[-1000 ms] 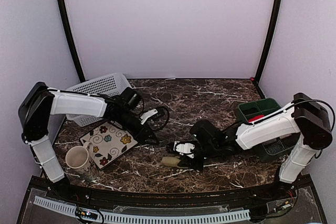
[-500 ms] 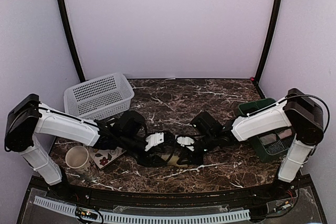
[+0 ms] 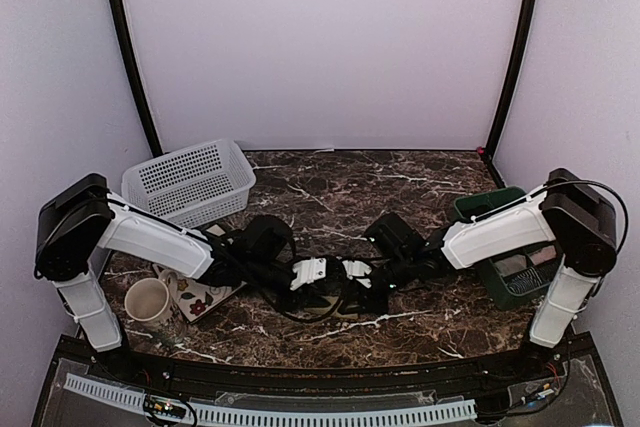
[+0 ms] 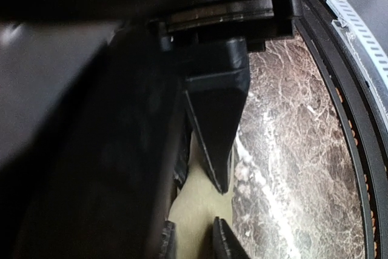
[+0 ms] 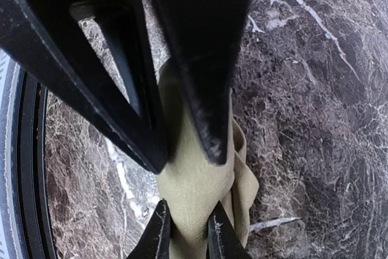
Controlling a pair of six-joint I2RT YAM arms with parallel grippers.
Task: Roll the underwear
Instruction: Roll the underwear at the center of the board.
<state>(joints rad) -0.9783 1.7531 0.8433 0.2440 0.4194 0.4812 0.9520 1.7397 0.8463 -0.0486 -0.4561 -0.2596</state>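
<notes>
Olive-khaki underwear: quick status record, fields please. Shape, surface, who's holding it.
item: olive-khaki cloth underwear, bunched into a narrow folded band
surface: dark marbled tabletop
left gripper: part open at the cloth from one side
right gripper: closed on it from the opposite side
rolled: no tight roll visible
top view: cloth hidden under both grippers

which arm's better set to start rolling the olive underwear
right, probably: the right hand has the olive underwear squarely between its fingers; the left hand is still part open at the cloth.
</notes>
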